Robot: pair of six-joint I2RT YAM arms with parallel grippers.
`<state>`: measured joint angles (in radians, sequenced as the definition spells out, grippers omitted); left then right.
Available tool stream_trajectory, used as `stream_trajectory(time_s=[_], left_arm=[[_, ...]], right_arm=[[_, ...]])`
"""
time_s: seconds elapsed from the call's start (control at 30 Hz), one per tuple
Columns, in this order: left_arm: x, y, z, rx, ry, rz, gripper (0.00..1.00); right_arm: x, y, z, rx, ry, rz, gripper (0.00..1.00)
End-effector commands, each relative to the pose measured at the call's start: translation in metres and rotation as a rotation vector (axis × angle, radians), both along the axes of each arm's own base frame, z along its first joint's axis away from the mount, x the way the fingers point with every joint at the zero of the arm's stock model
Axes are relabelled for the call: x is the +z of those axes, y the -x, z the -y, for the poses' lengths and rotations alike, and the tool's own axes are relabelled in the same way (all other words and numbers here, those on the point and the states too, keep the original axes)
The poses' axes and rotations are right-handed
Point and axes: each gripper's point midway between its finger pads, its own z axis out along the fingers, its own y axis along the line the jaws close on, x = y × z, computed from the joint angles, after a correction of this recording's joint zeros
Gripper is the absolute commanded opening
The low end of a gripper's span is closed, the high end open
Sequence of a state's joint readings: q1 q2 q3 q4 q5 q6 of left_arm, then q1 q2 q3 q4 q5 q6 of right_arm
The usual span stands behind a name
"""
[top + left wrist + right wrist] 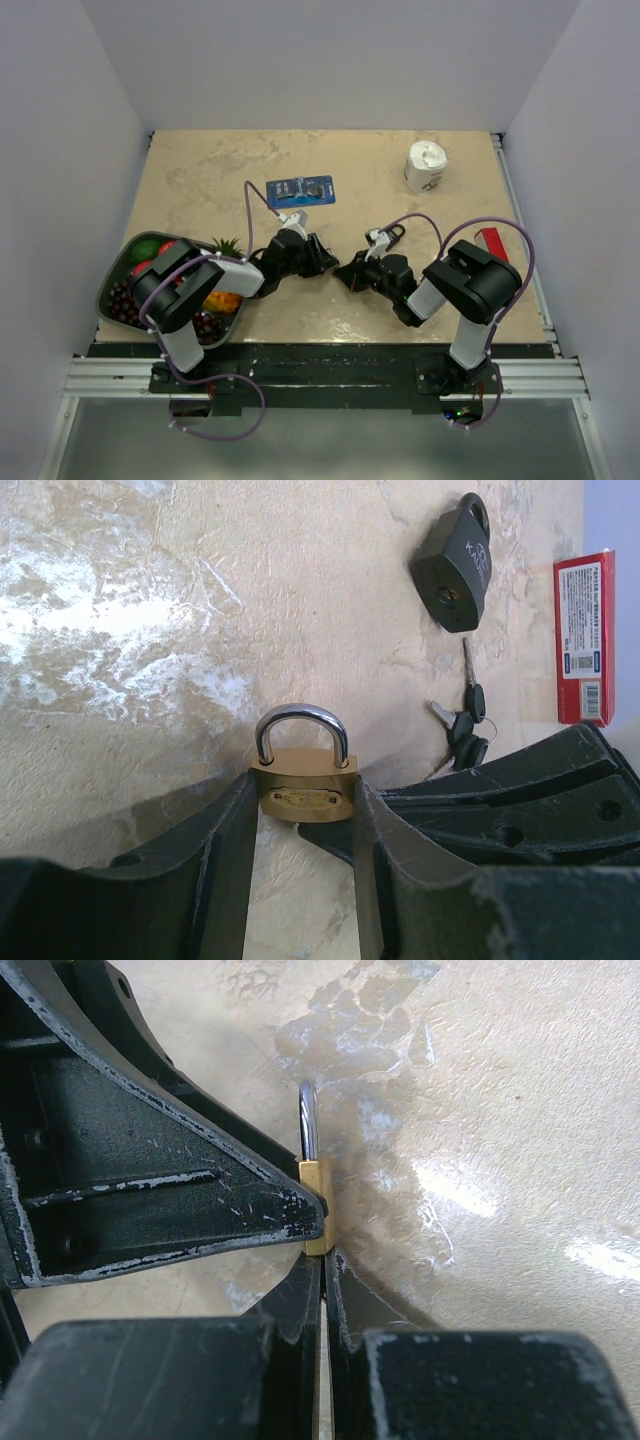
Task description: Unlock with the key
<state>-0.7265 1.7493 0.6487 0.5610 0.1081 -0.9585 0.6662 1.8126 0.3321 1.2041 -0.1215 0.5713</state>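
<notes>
A small bunch of keys with black heads lies loose on the table beside a black padlock [455, 565], and neither gripper touches it. My left gripper [303, 798] is shut on a small brass padlock [302, 775], holding its body between the fingers with the silver shackle pointing away. My right gripper [325, 1258] is shut, its tips pressed against the bottom edge of the brass padlock [318, 1210]. The key is between its tips, in the brass padlock. In the top view the left gripper [322, 258] and the right gripper [348, 272] meet at mid-table.
A red box [585, 640] lies beyond the keys at the right. From above I see a blue card [300, 190], a white roll [425, 165] at the back right, and a fruit tray [108, 290] at the left edge. The black padlock [392, 237] lies just behind the right gripper.
</notes>
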Motion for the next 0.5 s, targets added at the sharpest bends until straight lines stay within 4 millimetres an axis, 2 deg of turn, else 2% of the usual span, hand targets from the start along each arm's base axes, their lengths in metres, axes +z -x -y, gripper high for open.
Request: stream_trajectory(time_s=[0.0, 0.17, 0.2, 0.27, 0.3, 0.33, 0.47], left_arm=[[-0.013, 0.040, 0.015, -0.163, 0.012, -0.126, 0.00], [-0.013, 0.023, 0.002, -0.107, -0.007, -0.110, 0.00], [-0.015, 0.023, 0.001, -0.104, -0.007, -0.115, 0.00], [-0.020, 0.026, 0.001, -0.110, -0.007, -0.134, 0.00], [-0.022, 0.026, 0.001, -0.106, -0.002, -0.143, 0.00], [-0.025, 0.028, 0.001, -0.108, -0.003, -0.152, 0.00], [-0.028, 0.027, -0.002, -0.098, 0.008, -0.169, 0.00]], right_arm=[[0.090, -0.046, 0.006, -0.148, -0.162, 0.295, 0.00], [0.070, -0.039, -0.001, -0.114, -0.071, 0.218, 0.00], [0.073, -0.038, -0.002, -0.116, -0.064, 0.221, 0.00], [0.065, -0.036, -0.003, -0.110, -0.018, 0.195, 0.00], [0.070, -0.037, -0.005, -0.112, -0.016, 0.200, 0.00], [0.062, -0.035, -0.005, -0.111, 0.014, 0.176, 0.00], [0.057, -0.034, -0.007, -0.106, 0.053, 0.155, 0.00]])
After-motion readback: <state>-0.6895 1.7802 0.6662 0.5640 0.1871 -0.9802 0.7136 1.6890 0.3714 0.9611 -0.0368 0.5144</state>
